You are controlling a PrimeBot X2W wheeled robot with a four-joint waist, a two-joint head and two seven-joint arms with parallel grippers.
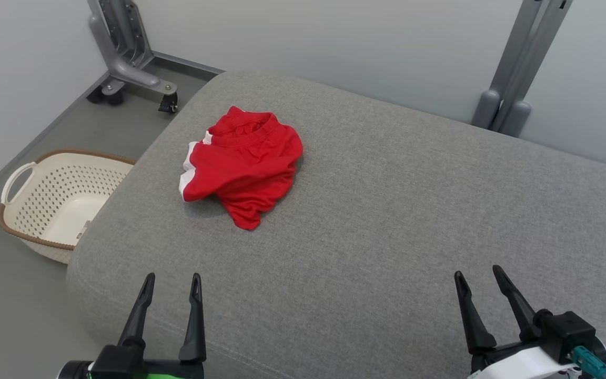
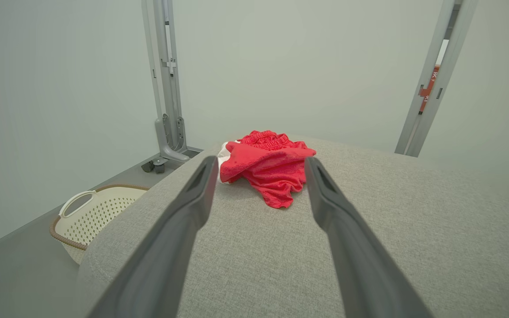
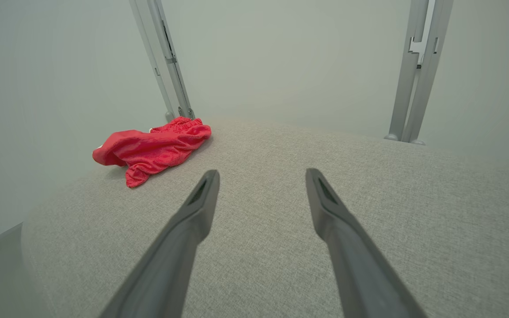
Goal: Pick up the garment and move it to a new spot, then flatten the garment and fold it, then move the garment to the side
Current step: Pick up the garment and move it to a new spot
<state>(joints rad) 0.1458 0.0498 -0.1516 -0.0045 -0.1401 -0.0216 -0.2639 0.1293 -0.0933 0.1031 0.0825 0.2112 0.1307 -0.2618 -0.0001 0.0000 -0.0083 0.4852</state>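
Standing before pale walls (image 1: 334, 37) and 2 metal stands (image 1: 124, 52), 1 grey fabric surface (image 1: 387, 210) bears 1 red garment (image 1: 242, 163) at its far left, near 1 cream basket (image 1: 56, 195), with left gripper (image 1: 173, 276) and right gripper (image 1: 477, 271) at its near edge, fingers apart.

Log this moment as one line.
stage: pre-grasp | garment: crumpled on grey cushion, untouched | left end effector: open | right end effector: open

The cushion (image 1: 387, 210) hides part of the basket (image 1: 45, 195); the red label (image 2: 424, 93) is unreadably small.
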